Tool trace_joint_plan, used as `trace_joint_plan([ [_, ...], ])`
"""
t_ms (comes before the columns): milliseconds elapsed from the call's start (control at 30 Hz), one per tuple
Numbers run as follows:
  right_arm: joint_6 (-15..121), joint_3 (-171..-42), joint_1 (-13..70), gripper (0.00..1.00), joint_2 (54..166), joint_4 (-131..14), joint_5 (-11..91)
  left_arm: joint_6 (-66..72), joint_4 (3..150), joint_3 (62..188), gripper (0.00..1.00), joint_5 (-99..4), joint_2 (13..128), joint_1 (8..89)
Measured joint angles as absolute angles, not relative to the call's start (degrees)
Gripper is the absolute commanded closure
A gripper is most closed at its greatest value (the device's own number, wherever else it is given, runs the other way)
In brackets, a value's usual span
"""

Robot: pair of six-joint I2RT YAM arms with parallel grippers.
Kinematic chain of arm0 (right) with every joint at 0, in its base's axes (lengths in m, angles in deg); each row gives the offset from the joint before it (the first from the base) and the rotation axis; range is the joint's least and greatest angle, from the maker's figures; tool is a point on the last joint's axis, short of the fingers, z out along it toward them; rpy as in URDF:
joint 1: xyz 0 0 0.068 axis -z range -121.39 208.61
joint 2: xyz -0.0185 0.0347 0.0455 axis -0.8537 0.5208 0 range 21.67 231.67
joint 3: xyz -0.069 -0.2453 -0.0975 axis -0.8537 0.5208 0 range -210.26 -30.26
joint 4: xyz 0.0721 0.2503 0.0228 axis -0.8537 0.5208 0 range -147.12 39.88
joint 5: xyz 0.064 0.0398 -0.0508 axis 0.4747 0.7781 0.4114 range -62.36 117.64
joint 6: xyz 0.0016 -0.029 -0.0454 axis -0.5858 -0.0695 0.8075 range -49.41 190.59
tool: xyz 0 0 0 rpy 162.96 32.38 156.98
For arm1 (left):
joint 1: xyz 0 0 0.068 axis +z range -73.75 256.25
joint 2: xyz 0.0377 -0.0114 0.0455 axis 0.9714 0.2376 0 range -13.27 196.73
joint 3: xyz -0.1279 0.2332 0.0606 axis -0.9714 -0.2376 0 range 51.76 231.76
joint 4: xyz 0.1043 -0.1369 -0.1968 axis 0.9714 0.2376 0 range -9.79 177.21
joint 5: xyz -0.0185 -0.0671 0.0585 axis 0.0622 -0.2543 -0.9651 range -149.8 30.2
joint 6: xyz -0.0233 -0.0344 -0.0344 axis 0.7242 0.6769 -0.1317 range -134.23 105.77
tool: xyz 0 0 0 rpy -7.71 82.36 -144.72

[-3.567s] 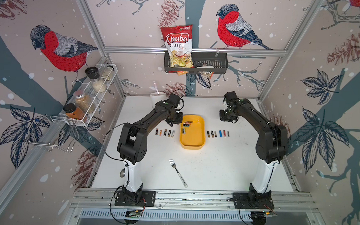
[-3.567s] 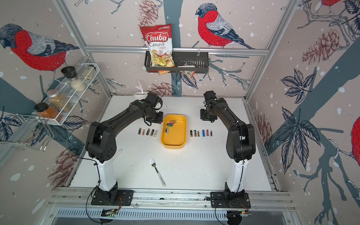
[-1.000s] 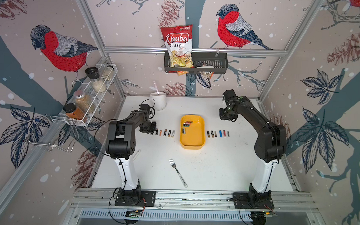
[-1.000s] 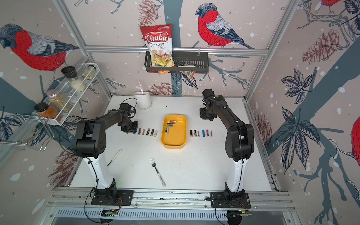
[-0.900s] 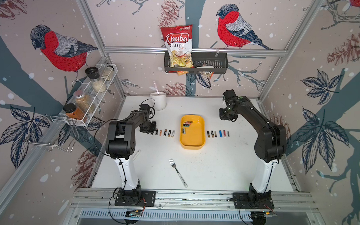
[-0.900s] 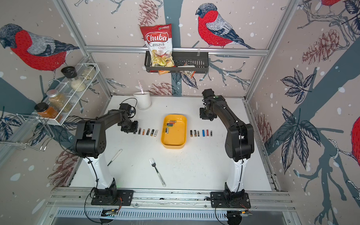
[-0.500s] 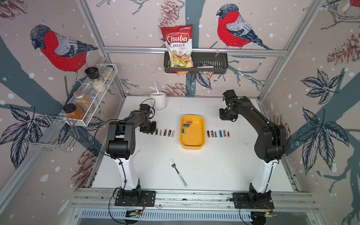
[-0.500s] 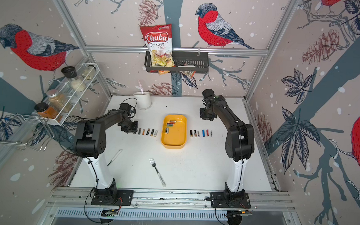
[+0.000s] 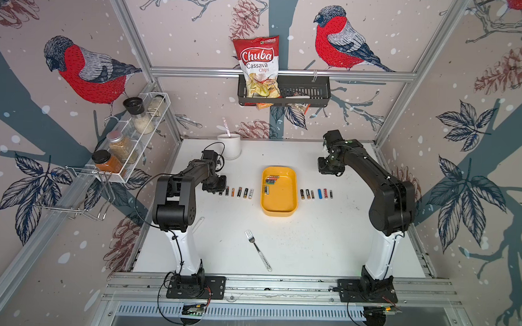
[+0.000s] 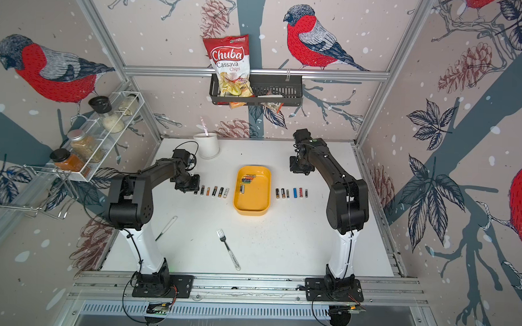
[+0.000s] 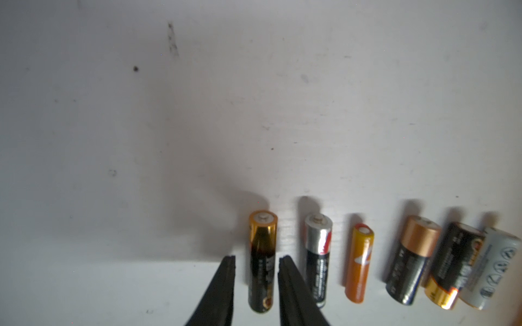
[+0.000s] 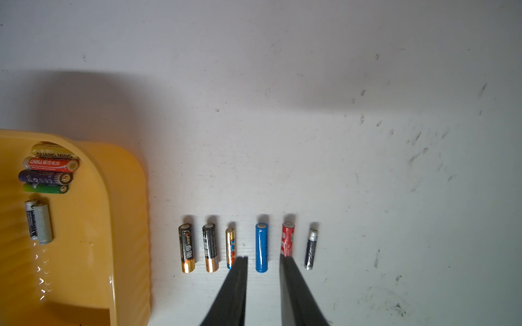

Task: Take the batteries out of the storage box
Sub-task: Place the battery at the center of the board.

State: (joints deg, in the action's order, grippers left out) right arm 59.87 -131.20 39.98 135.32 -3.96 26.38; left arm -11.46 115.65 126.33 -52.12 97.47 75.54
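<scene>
in the yellow tray (image 9: 295, 186) six batteries (image 12: 46, 169) lie; others sit in rows on the surface (image 11: 169, 113). left end effector (image 11: 257, 261) slightly open astride one, not gripping; right end effector (image 12: 263, 258) slightly open, empty. likely light, slick, prone to roll: pinch mid-body.

Both top views: high, from front, angled down over whole table (image 9: 310, 246). Wrist views: close, facing table.

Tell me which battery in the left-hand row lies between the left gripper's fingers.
The black-and-gold battery at the row's end farthest from the storage box; the left gripper straddles it alone.
</scene>
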Motion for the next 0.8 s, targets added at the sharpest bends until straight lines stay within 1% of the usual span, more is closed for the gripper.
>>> trace_joint_plan([
  [467,59.63,-132.05,38.51,0.72,134.86,-3.78,26.38,-11.16,116.20,127.29,0.68,-52.16,96.00,75.54],
  [633,58.58,-134.63,35.87,0.72,135.03,-2.84,26.40,-10.08,116.94,129.12,0.68,-52.32,94.56,75.54],
  [800,57.03,-140.21,30.76,0.72,137.39,-2.19,26.49,-9.69,117.70,131.11,0.68,-52.34,93.55,75.52],
])
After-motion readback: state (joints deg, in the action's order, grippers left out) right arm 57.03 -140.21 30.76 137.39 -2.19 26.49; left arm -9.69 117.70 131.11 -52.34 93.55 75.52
